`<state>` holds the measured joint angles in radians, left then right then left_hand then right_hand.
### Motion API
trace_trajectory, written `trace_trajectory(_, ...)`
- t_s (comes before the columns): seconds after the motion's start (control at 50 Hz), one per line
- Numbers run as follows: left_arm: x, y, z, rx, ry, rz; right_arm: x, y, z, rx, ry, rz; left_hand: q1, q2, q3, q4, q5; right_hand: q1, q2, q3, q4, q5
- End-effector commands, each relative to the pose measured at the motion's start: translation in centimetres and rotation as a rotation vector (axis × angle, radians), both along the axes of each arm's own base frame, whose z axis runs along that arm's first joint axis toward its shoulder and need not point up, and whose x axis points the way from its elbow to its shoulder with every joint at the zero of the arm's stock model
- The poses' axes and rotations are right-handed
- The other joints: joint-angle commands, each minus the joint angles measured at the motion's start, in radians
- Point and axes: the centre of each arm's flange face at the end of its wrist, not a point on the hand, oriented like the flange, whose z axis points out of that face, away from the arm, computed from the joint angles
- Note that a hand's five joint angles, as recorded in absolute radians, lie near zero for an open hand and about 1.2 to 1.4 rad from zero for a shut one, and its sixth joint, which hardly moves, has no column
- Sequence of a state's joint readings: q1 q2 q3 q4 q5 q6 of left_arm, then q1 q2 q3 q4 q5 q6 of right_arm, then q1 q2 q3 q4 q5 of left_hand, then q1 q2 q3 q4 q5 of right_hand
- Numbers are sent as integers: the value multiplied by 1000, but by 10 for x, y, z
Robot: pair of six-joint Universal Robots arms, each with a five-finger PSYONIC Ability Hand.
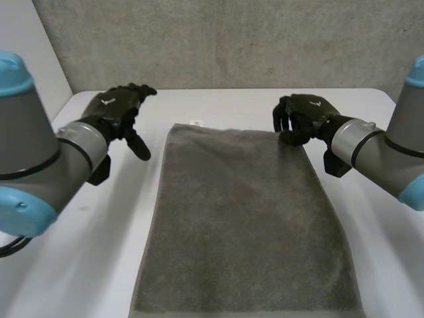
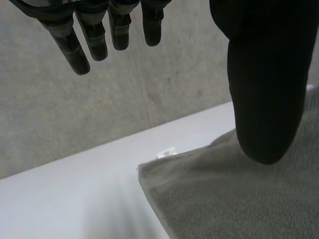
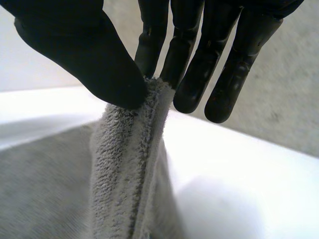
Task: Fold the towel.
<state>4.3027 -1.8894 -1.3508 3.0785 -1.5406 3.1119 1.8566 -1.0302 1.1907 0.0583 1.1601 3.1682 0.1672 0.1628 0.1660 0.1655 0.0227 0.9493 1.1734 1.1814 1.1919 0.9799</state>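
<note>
A: Where is the towel (image 1: 238, 225) laid?
B: Flat on the table (image 1: 79, 252), long axis run near edge to far edge; far right corner is pinched by the right hand (image 1: 306, 118).
A: Left hand (image 1: 119, 112)?
B: Held open, nothing gripped; far left corner is found just beside it, untouched.

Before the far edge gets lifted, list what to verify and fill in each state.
1. Right hand grips the towel: ok, thumb and fingers pinch its far right corner.
2. Left hand grips the far left corner: not ok, it is open and near that corner, apart from the cloth.
3. Towel spread flat on the table: ok, apart from the raised pinched corner.
4. White tag at the far left corner free of the left hand: ok.
5. Firmness of the right hand's pinch: cannot tell.
</note>
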Motion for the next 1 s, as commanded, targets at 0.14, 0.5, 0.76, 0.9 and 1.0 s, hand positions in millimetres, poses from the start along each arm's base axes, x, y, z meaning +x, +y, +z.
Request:
trace_trajectory(0.14,-62,-17,-70,1,-63,-202,31,92,28,34,42,227,37,42,39,39,7,447,223,215,204,242)
trace_trajectory(0.5,-116,7,-89,-3,-37,-427,22,95,20,13,105,213,1229,1233,1230,1231,1199,447,223,215,204,242)
trace_trajectory(0.76,-78,-28,-59,-58,-36,-187,-15,75,19,109,45,-7,1229,1233,1230,1231,1199,-775,-999,-1007,-1017,-980)
trace_trajectory(0.9,-68,-21,-54,-51,-47,-176,-53,68,-5,250,7,-165,1229,1233,1230,1231,1199,-775,-999,-1007,-1017,-980)
trace_trajectory(1.0,-67,-16,-50,-50,-47,-178,-56,83,-33,378,6,-163,1229,1233,1230,1231,1199,-775,-999,-1007,-1017,-980)
